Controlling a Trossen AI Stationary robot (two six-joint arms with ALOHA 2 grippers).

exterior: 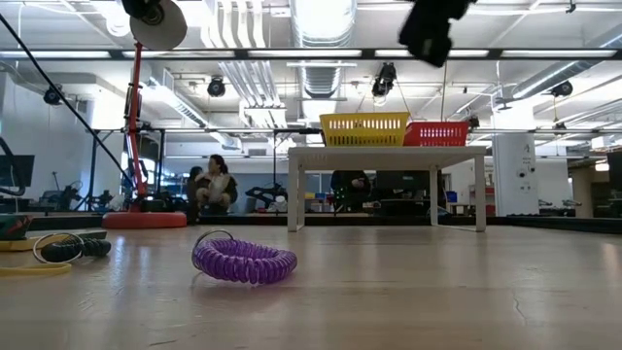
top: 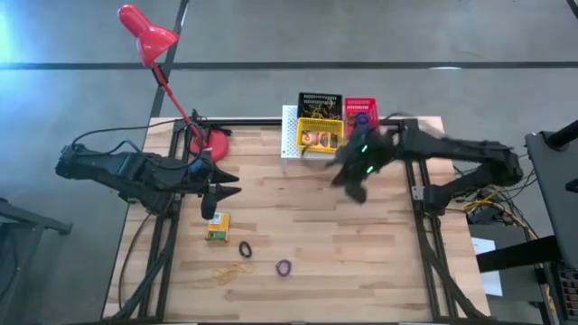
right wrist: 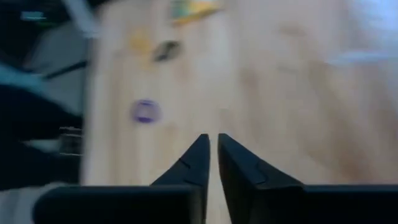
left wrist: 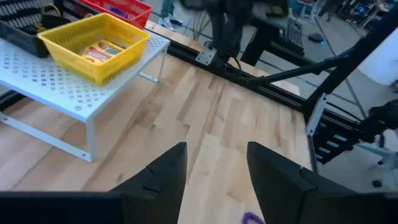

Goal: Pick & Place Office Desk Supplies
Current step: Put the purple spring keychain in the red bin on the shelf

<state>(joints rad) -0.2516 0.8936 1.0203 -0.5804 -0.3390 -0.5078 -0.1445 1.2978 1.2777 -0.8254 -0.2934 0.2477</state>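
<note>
Black (top: 318,102), red (top: 359,110) and yellow (top: 318,134) trays stand on the white perforated stand (top: 289,135) at the table's far edge. The yellow tray (left wrist: 96,43) holds a small card box. A yellow-green box (top: 218,226), a black ring (top: 245,248), a purple ring (top: 284,267) and a yellow rubber band (top: 230,269) lie on the table's near left. My left gripper (left wrist: 216,174) hovers open and holds nothing above the box. My right gripper (right wrist: 213,155) is shut with nothing in it, in the air before the stand (top: 357,185).
A red desk lamp (top: 149,36) stands on its round base (top: 215,142) at the far left corner. Black frame rails run along the table's left and right sides. Bare wood lies between the two grippers and toward the near right. People sit in the room behind.
</note>
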